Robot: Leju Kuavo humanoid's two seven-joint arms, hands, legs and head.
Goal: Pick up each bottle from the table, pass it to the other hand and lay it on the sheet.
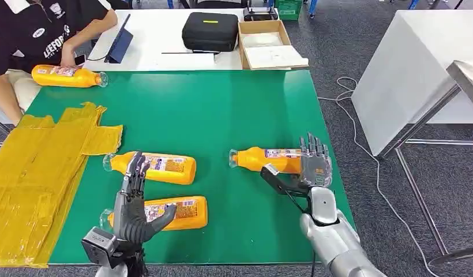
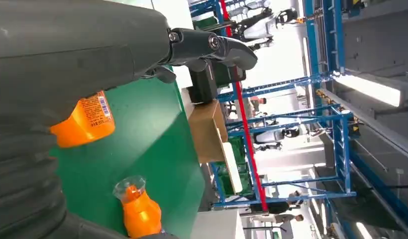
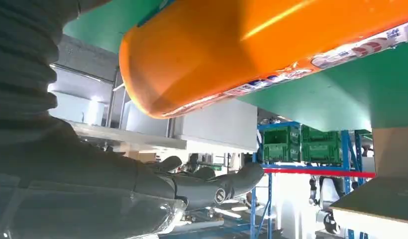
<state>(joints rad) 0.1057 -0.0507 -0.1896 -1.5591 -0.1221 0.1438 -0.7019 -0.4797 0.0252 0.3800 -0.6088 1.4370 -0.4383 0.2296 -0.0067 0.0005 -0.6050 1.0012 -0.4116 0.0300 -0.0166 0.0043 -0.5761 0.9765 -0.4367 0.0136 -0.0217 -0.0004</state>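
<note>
Right hand [image 1: 311,167]: fingers spread wide, against orange bottle's [image 1: 263,158] base, no grasp; bottle lies flat, cap toward yellow sheet [image 1: 32,167]; left hand [image 1: 133,202] open

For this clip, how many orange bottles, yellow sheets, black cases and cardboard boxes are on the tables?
Orange bottles: 4 (one by the right robot hand at, one at, one under the left robot hand at, one by the person at)
Yellow sheet: 1
Black case: 1
Cardboard box: 1
Total: 7
</note>
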